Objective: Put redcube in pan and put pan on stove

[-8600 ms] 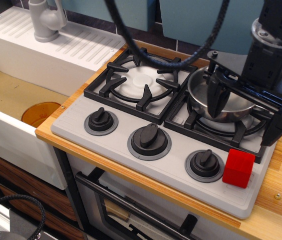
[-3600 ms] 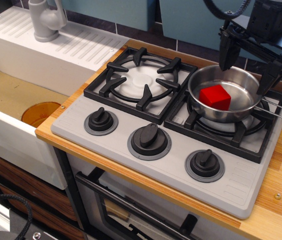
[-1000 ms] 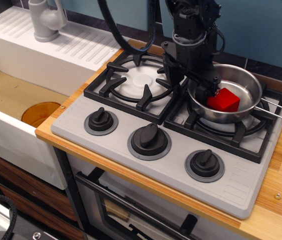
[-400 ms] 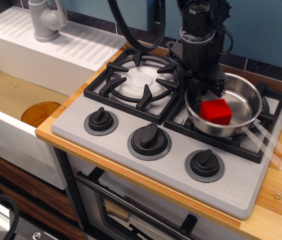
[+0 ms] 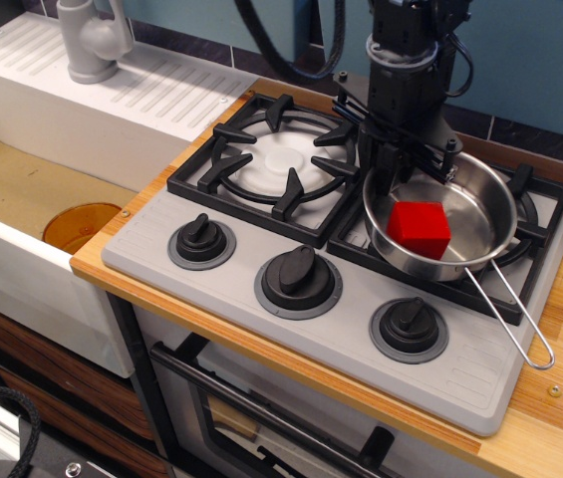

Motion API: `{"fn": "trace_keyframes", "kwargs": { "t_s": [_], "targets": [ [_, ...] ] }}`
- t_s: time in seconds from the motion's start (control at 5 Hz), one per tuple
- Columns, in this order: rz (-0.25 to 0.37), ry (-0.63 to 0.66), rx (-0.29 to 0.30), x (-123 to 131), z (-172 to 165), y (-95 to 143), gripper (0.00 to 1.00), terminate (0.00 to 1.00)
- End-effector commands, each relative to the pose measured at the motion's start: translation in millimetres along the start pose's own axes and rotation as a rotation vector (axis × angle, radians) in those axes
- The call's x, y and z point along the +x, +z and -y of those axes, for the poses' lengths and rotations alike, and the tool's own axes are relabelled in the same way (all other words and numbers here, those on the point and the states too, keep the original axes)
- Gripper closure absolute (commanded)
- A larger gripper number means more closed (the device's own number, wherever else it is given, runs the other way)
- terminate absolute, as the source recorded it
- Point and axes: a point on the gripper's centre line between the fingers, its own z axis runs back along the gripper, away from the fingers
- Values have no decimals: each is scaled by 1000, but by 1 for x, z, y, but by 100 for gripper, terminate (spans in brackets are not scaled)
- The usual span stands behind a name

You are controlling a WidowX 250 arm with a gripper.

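The redcube (image 5: 420,228) lies inside the pan (image 5: 480,214), toward its left side. The pan hangs tilted just above the right burner of the stove (image 5: 211,289), its wire handle (image 5: 510,321) pointing toward the front right. My gripper (image 5: 389,171) comes down from above and is shut on the pan's left rim, holding it slightly lifted. The left burner (image 5: 279,159) is bare.
A white sink (image 5: 22,199) with a faucet (image 5: 90,40) lies left of the stove, an orange disc (image 5: 80,225) in its basin. Three black knobs (image 5: 299,278) line the stove's front. A wooden counter edge (image 5: 560,329) runs at the right.
The gripper has turned the pan clockwise and shifted it slightly toward the front left; its handle swung from pointing right to pointing front right. The redcube slid with it.
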Motion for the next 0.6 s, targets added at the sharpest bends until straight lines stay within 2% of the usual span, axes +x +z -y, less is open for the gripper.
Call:
{"fn": "trace_keyframes", "kwargs": {
  "t_s": [0.0,0.2,0.4],
  "targets": [
    [20,-4,44,7,0,78,100,0],
    [-14,-27,61,5,-15,100,100,0],
    [-28,-59,66,5,-33,110,100,0]
  ]
}}
